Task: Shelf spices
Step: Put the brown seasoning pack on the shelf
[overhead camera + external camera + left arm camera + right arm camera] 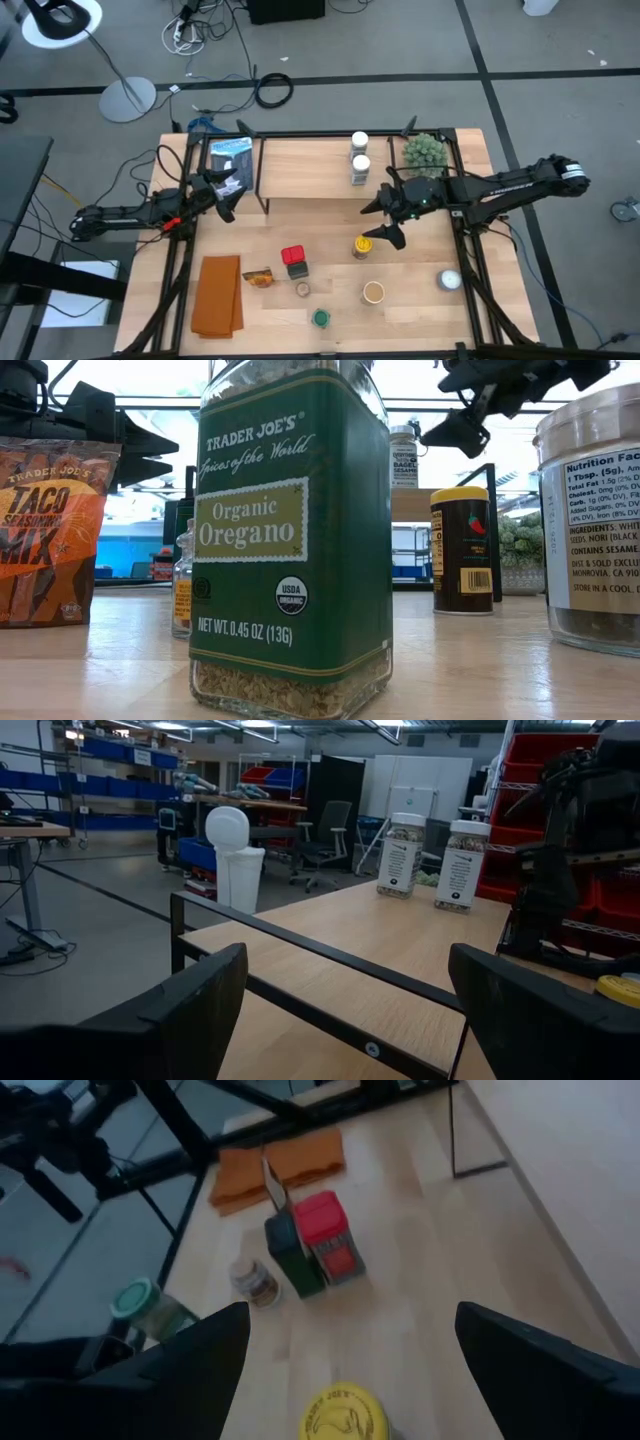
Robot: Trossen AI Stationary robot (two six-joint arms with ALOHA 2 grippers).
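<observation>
Two white-capped jars (360, 155) stand upright on the light-wood shelf (310, 170); they show in the left wrist view as jars (430, 860). On the table in front of the shelf stand a yellow-lidded jar (362, 245), a red tin (293, 257), a tan-lidded jar (373, 292), a green-lidded jar (321, 318) and a small jar (303, 290). My right gripper (380, 222) hangs open just above and beside the yellow-lidded jar (345, 1410). My left gripper (228, 196) is open at the shelf's left end, above the table.
A spiky green plant ball (424, 152) sits at the shelf's right end. A white-lidded jar stands near the right edge. An orange cloth (218, 295) and a taco seasoning packet (258, 278) lie at the left front. An oregano jar (290, 540) fills the low view.
</observation>
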